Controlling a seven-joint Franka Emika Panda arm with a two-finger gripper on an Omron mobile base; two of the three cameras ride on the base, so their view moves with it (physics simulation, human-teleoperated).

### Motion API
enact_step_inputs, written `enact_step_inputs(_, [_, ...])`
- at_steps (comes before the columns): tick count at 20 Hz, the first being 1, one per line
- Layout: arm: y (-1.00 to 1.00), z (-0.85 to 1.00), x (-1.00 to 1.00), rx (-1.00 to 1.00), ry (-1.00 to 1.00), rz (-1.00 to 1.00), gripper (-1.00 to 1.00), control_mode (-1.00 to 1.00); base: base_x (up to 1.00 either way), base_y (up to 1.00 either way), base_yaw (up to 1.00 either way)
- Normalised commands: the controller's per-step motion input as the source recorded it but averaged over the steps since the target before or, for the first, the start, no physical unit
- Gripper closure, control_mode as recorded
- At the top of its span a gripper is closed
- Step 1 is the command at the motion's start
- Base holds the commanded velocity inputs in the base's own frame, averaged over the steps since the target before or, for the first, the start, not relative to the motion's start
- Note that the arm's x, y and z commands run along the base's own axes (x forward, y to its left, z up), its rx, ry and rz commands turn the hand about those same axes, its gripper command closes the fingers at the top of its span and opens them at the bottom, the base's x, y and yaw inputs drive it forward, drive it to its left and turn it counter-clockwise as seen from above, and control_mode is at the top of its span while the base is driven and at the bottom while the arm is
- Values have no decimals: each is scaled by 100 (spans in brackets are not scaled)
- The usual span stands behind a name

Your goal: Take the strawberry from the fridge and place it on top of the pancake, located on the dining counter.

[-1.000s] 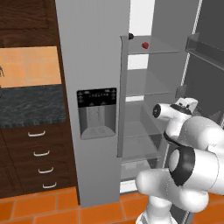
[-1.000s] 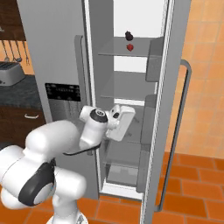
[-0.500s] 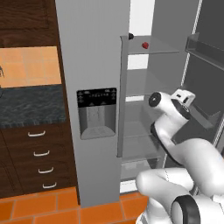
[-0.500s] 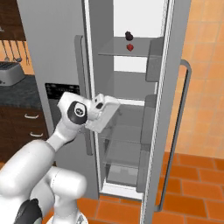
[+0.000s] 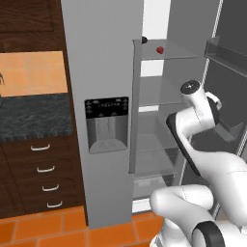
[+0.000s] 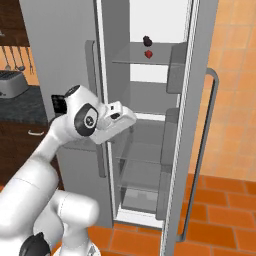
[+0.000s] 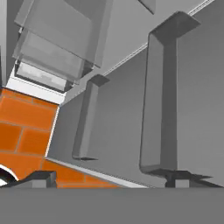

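Red strawberry (image 6: 148, 54) sits on the fridge (image 5: 103, 72) top shelf; my claw (image 6: 131, 115) (spread wide, empty) hangs lower, needing height.

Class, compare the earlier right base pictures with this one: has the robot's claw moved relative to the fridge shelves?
Yes. The claw has risen toward the shelf holding the strawberry, though it remains well below that shelf.

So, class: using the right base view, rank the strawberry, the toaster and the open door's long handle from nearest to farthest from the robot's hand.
1. Strawberry, up on the top fridge shelf above the hand.
2. Door handle, off to the right.
3. Toaster, far left on the black counter.
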Motion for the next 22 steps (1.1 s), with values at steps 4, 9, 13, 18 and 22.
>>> enact_step_inputs(4, [69, -5, -26, 50, 0, 0, -100, -100, 0, 0, 0])
enact_step_inputs(9, [60, 0, -67, 47, -1, 0, -100, -100, 0, 0, 0])
enact_step_inputs(13, [61, 15, -100, 31, -11, -3, -100, -100, 0, 0, 0])
enact_step_inputs(18, [21, 51, -82, 17, -2, -27, -100, -100, 0, 0, 0])
enact_step_inputs(22, [0, 46, -12, -1, 34, -38, -100, -100, 0, 0, 0])
